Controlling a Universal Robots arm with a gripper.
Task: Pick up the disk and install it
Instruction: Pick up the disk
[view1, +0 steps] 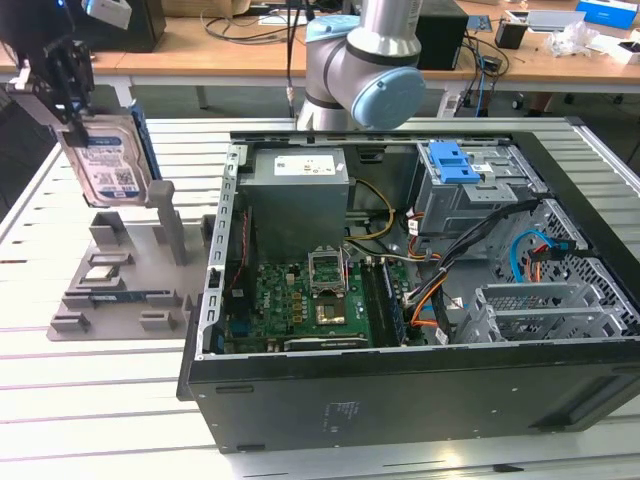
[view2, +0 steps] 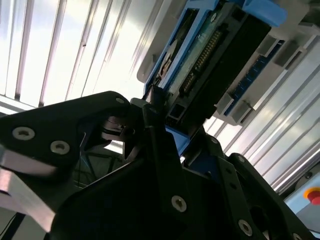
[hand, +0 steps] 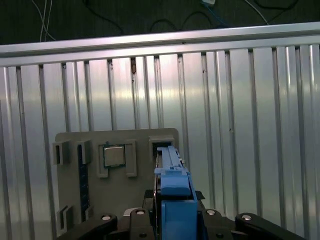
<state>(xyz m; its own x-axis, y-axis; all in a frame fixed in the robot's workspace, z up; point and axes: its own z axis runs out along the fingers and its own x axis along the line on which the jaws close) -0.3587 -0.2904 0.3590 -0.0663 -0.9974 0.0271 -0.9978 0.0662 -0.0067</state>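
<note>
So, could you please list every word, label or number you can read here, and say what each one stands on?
No text here can be read.
Printed label on the disk, held in the gripper: too small to read.
Sticker on the power supply: blurred.
Marking on the computer case outer wall: too small to read.
</note>
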